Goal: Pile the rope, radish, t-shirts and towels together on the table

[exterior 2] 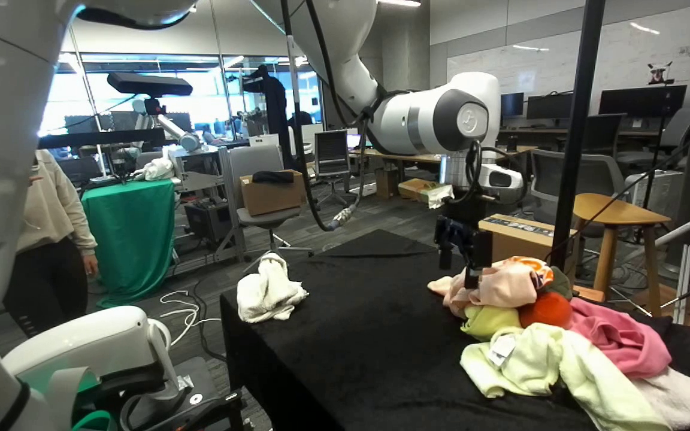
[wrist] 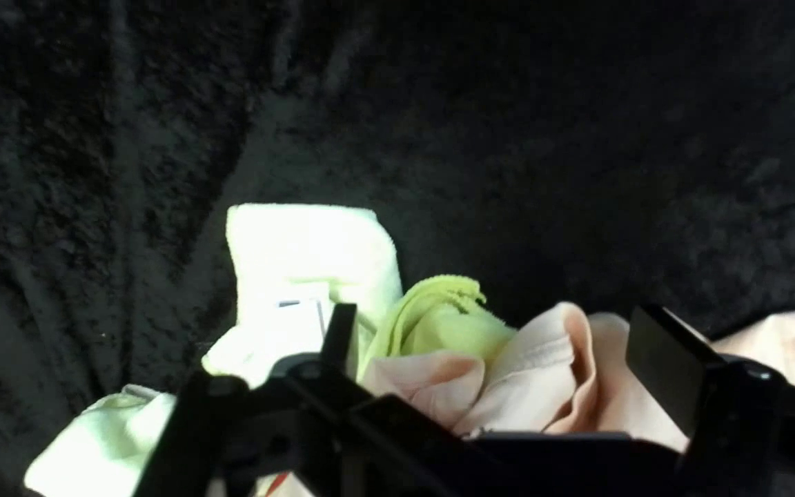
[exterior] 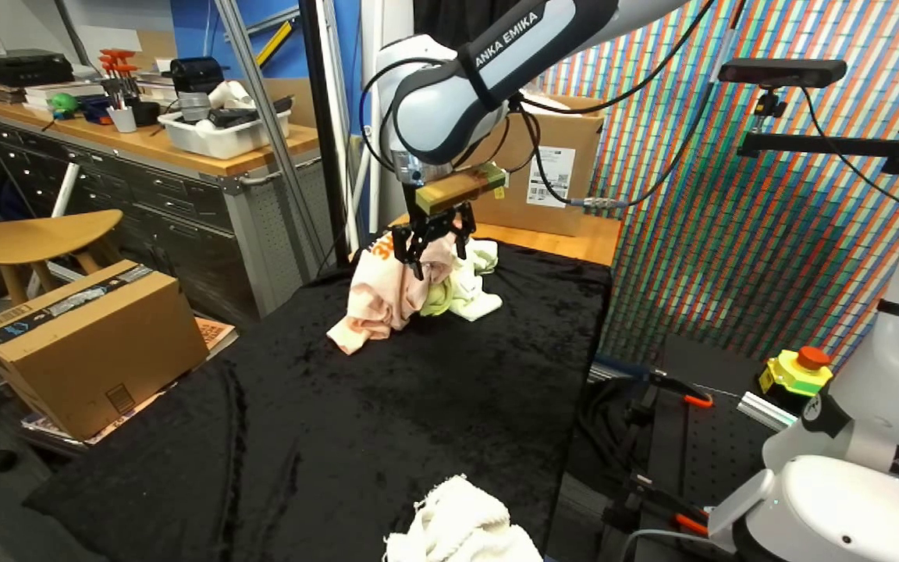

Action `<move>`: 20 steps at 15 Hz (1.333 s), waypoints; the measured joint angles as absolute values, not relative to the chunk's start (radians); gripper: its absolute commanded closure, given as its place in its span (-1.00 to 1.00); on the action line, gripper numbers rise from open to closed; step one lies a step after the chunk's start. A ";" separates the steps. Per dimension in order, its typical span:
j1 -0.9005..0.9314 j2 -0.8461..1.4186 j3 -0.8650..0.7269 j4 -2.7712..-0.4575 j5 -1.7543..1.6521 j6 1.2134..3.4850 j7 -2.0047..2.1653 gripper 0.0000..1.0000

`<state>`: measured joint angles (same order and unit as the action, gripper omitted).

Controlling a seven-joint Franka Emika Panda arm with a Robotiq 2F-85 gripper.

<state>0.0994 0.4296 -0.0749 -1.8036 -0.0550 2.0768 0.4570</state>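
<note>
Spreading widest: matte black fabric tabletop [exterior: 418, 421]. Heaped there: rumpled orange-printed peach t-shirt [exterior 2: 507, 287], bunched pink t-shirt [exterior 2: 617, 338], fuzzy pale-green towel [exterior 2: 536, 353], yellow-green towel [exterior 2: 489, 321]. Fringed white towel [exterior 2: 268, 291] well apart. Black gripper [wrist: 504, 352] above peach t-shirt, jaws wide, empty. Round red radish [exterior 2: 545, 311] mid-heap.

**Whites Burnt Out, Blacks Swallowed**

We find the strongest glare in an exterior view, where the windows [exterior 2: 204, 90] are bleached nearly white. A ceiling light [exterior 2: 400, 2] glows at the top edge, and the whiteboard [exterior 2: 524, 69] carries streaked reflections. In both exterior views we get crisp detail; lettering [exterior: 506, 39] on the robot arm [exterior: 449, 117] is legible. The table [exterior: 371, 421] drinks the light, giving back a faint mottled sheen. Our wrist view is softer: the pale towel [wrist: 311, 241] is overexposed almost to white, the upper right sinks into near-black, and the gripper [wrist: 494, 331] shows as blurred dark shapes.
</note>
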 measured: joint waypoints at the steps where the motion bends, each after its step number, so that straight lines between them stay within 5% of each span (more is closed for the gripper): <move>1: 0.101 0.430 -0.060 -1.808 -0.055 2.064 0.423 -1.00; 20: 0.161 0.535 0.181 -1.717 0.045 1.693 -0.060 -1.00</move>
